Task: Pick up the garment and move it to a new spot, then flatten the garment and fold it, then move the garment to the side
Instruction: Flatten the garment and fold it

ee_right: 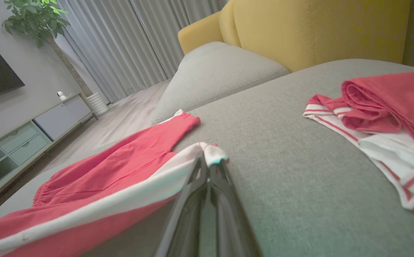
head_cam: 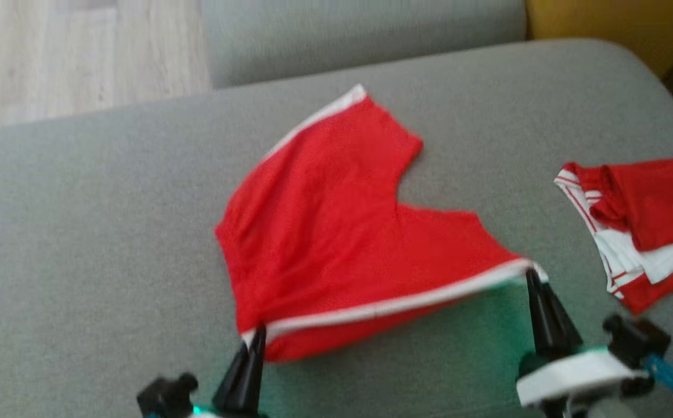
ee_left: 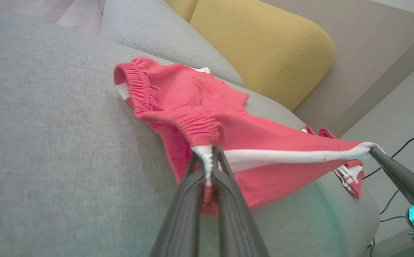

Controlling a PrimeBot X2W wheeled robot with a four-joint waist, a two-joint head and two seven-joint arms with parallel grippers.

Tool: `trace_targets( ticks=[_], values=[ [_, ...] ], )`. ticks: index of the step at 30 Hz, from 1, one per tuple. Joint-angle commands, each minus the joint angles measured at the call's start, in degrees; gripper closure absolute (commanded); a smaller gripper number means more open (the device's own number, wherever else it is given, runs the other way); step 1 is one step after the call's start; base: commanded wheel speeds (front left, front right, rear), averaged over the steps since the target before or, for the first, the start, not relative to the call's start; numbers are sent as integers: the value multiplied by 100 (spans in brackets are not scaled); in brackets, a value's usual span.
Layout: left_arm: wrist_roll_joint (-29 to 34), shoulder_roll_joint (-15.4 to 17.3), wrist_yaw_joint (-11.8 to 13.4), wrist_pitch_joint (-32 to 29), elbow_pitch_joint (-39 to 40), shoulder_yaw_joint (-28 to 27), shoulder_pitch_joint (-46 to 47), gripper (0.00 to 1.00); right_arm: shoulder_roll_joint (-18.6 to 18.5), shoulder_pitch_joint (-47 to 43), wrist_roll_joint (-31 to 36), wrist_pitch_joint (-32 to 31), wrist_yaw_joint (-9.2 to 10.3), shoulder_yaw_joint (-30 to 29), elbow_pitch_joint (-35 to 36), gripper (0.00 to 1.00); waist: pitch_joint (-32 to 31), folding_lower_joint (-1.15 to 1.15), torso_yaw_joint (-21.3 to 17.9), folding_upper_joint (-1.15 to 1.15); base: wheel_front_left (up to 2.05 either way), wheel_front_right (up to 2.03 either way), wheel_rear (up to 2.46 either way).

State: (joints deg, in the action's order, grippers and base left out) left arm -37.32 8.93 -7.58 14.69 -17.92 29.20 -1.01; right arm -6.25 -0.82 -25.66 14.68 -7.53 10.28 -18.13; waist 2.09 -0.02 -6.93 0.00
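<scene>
Red shorts are lying open on the sofa cushion; left fingers (head_cam: 246,366) and right fingers (head_cam: 545,319) are pinching their striped edge.

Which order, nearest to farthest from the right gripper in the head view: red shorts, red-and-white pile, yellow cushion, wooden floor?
1. Red shorts: corner pinched in the right gripper.
2. Red-and-white pile: just to its right.
3. Yellow cushion: far right corner.
4. Wooden floor: far left.
</scene>
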Motion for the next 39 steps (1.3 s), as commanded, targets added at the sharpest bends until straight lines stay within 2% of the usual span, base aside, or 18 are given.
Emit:
trace_targets(
  ticks=[1, 9, 15, 19, 24, 25, 33, 39],
  values=[
    [4, -14, 9, 30, 216, -275, 121, 100, -36, 78, -29, 31, 4, 75, 246, 100, -136, 2, 25, 0, 0, 0, 0],
    [-26, 0, 9, 30, 508, 8, 9, 100, -79, -193, -67, 31, 4, -259, 783, 100, -258, 2, 193, 0, 0, 0, 0],
    [-236, 24, 9, 30, 616, 313, 609, 100, -210, 636, -3, 31, 4, -133, 676, 100, 44, 2, 447, 0, 0, 0, 0],
    [-455, -36, 9, 30, 555, 516, 1265, 100, -395, 1552, 44, 31, 4, 34, 238, 100, 439, 2, 700, 0, 0, 0, 0],
    [-507, -232, 9, 30, 353, 371, 2066, 100, -643, 2792, 185, 31, 4, 453, -535, 100, 962, 2, 1016, 0, 0, 0, 0],
    [-507, -232, 9, 30, 353, 371, 2066, 100, -643, 2792, 185, 31, 4, 453, -535, 100, 962, 2, 1016, 0, 0, 0, 0],
    [-495, -542, 9, 30, 155, -60, 2812, 100, -911, 4501, 357, 31, 4, 871, -1978, 100, 1666, 2, 1431, 0, 0, 0, 0],
    [-622, -600, 9, 30, -101, -66, 3169, 100, -1010, 5378, 459, 31, 4, 1159, -2862, 100, 2053, 2, 1640, 0, 0, 0, 0]
  ],
)
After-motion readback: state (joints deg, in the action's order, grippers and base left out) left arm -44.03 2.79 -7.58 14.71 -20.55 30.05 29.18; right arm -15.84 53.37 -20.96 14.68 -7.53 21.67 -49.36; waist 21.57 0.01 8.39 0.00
